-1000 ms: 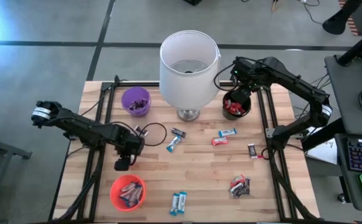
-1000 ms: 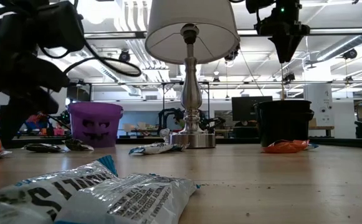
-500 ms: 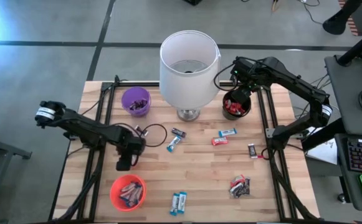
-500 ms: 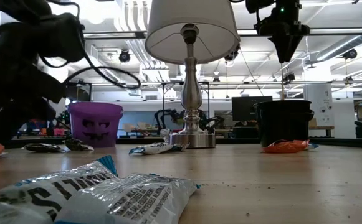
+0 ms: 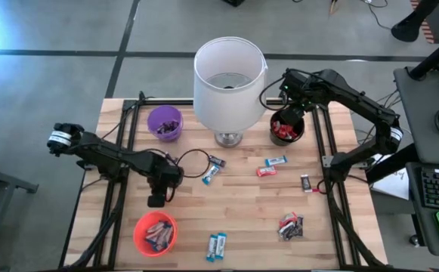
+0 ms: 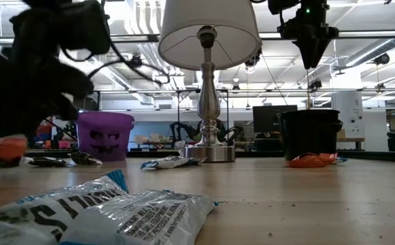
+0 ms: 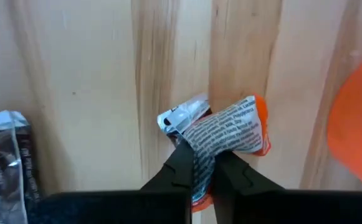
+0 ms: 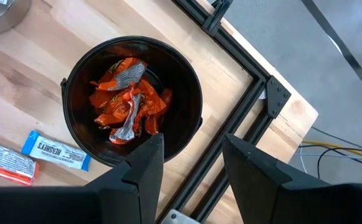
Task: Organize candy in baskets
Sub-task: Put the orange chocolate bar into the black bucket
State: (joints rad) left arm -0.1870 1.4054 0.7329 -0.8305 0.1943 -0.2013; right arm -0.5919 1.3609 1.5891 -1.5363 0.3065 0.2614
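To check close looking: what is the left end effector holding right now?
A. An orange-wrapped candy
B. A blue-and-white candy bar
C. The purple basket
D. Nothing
A: in the left wrist view the left end effector is shut on an orange-wrapped candy above the wooden table.

The left arm reaches in from the table's left edge, its wrist bent down over the front-left part of the boards. The left gripper points straight down — fingers pinched together on a crumpled orange-and-white candy wrapper. The right arm arcs in from the right side, the right gripper hanging high over the far-right corner — fingers apart, holding nothing.
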